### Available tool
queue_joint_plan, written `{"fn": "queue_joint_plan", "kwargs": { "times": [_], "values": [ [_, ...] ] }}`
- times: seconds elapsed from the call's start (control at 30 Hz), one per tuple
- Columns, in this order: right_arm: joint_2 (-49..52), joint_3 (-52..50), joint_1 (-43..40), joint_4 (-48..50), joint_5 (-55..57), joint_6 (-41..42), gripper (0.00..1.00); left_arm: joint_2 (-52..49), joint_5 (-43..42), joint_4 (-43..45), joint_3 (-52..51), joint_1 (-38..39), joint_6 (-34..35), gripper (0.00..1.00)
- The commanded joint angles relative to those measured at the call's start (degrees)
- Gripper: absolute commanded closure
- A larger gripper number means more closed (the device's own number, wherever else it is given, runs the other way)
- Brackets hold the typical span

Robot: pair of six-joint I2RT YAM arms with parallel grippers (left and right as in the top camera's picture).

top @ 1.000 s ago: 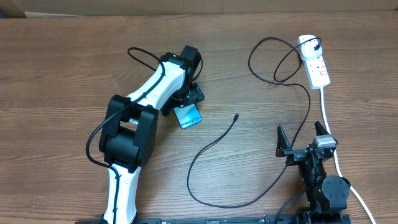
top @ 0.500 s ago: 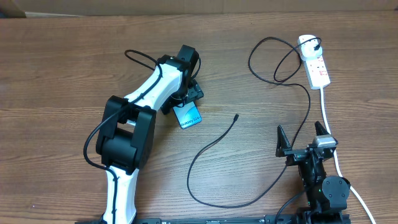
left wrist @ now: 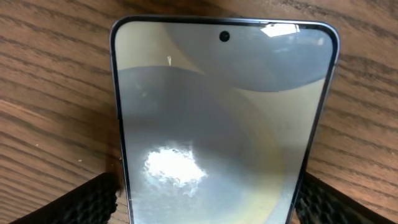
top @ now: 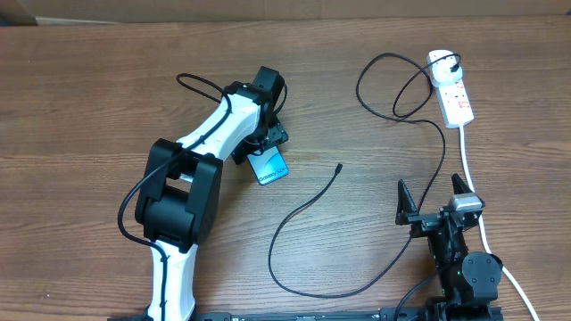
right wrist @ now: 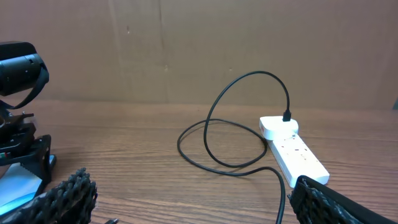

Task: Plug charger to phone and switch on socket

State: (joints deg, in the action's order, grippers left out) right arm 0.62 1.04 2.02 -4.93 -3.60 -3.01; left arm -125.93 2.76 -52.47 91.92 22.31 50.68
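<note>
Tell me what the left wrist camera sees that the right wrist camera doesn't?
Only the left wrist view shows the phone close up, its shiny screen between the left jaws. Only the right wrist view shows the socket with the charger plugged in. Both show the phone and the wooden table.

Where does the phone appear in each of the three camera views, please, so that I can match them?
Overhead: the phone lies left of centre, just below the left gripper.
Left wrist: the phone fills the middle, with the fingers at the bottom corners.
Right wrist: only a pale blue corner of the phone shows at the lower left edge.
Shared landmark: the black left gripper, right by the phone in all three.
</note>
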Motion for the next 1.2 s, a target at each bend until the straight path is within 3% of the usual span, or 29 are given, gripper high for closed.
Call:
{"fn": "queue_joint_plan", "kwargs": {
  "times": [0.0, 0.23, 0.67, 0.83, 1.17],
  "values": [
    [-0.5, -0.6, 0.4, 0.3, 0.5, -0.1, 0.0, -7.5, -3.8, 0.0, -4.7, -0.5, 0.6, 0.15],
    [-0.5, -0.6, 0.4, 0.3, 0.5, -0.1, 0.0, -7.5, -5.7, -0.4, -4.7, -0.5, 0.6, 0.08],
    [-0.5, -0.6, 0.4, 0.3, 0.5, -0.1, 0.0, -7.5, -7.6, -1.5, -4.8, -0.5, 0.8, 0.14],
    [-0.5, -0.6, 0.4, 0.3, 0.5, -0.1, 0.0, -7.5, -8.7, -2.2, -4.8, -0.5, 0.8, 0.22],
    [-0.5, -0.6, 0.4, 0.3, 0.5, -0.1, 0.0, -7.5, -8.7, -3.0, -4.8, -0.5, 0.8, 0.22]
  ]
}}
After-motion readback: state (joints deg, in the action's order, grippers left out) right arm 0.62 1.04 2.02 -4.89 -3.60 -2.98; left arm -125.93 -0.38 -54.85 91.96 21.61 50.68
